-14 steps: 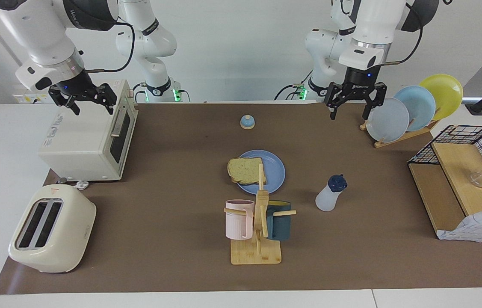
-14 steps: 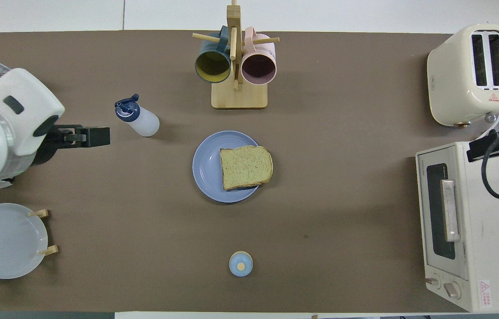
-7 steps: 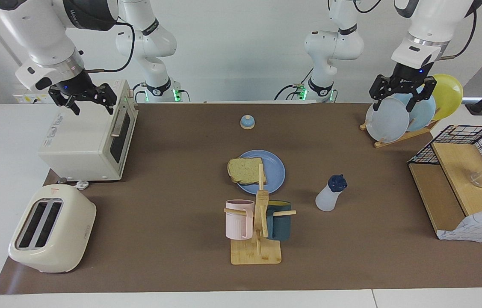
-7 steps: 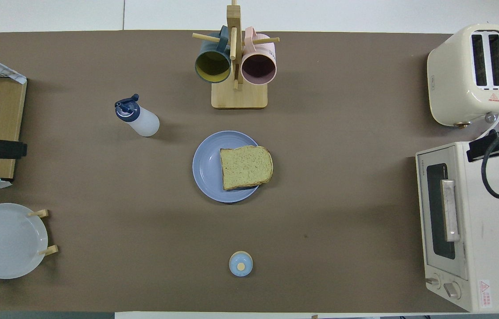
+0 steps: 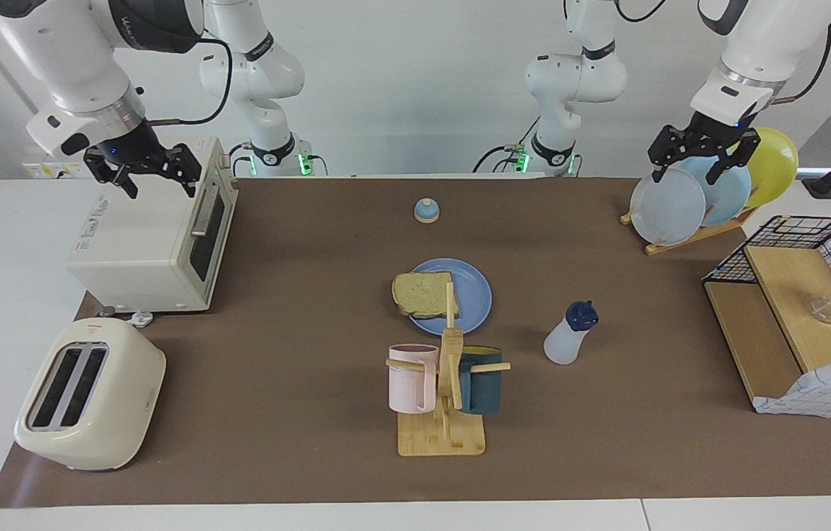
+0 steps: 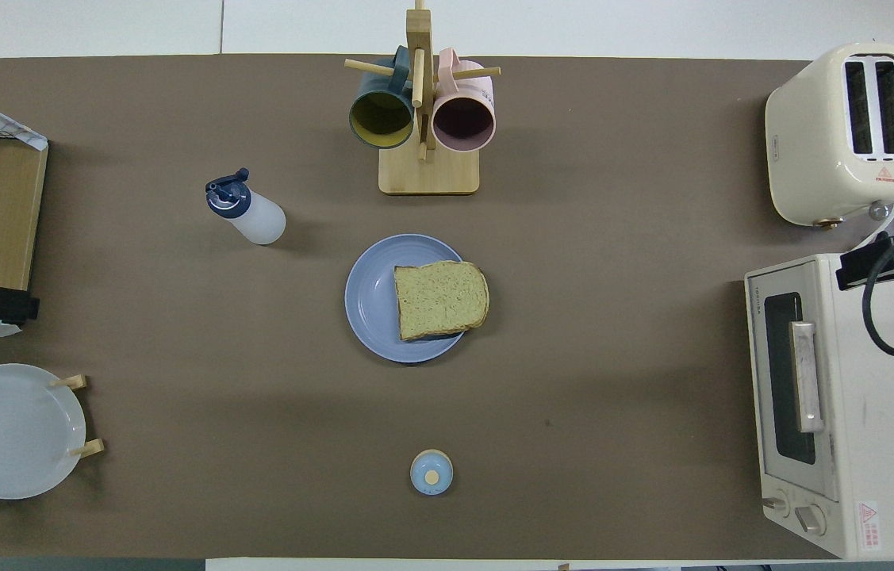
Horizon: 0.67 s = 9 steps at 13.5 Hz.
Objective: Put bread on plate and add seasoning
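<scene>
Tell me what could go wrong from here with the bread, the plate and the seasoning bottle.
1. The bread overhangs the plate rim toward the right arm's end, so a nudge might slide it off.
2. The seasoning is a tall, narrow bottle; an off-centre grasp could tip it.
3. The left gripper, open, hangs near the upright plates in the rack and might clip them if it drops toward them. The right gripper waits open over the toaster oven.

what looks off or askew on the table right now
Only the bread: it sits off-centre on the plate, one edge overhanging the rim toward the right arm's end. The seasoning stands upright beside the plate, nothing spilled.
</scene>
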Tool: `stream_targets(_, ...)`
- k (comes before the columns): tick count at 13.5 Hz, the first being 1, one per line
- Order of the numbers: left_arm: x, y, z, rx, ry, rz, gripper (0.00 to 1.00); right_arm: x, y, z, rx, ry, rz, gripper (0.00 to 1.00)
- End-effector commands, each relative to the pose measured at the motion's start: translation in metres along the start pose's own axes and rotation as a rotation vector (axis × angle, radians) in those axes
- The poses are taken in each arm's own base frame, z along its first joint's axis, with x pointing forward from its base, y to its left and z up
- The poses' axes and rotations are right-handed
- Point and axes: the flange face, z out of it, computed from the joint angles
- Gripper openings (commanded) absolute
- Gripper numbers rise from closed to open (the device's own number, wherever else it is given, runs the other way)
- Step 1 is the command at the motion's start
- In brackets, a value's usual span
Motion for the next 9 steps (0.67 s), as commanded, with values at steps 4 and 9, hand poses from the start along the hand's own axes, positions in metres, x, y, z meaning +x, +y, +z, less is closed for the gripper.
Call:
stream_targets(4, -0.012, 0.009, 0.003, -0.017, -0.026, 0.017, 1.00, -0.004, 0.002, 0.001, 0.020, 0.001, -0.024, 1.00)
stream_targets(9, 0.012, 0.013, 0.002, -0.041, -0.025, -0.085, 1.00, -0.004, 0.002, 0.001, 0.021, 0.001, -0.022, 1.00)
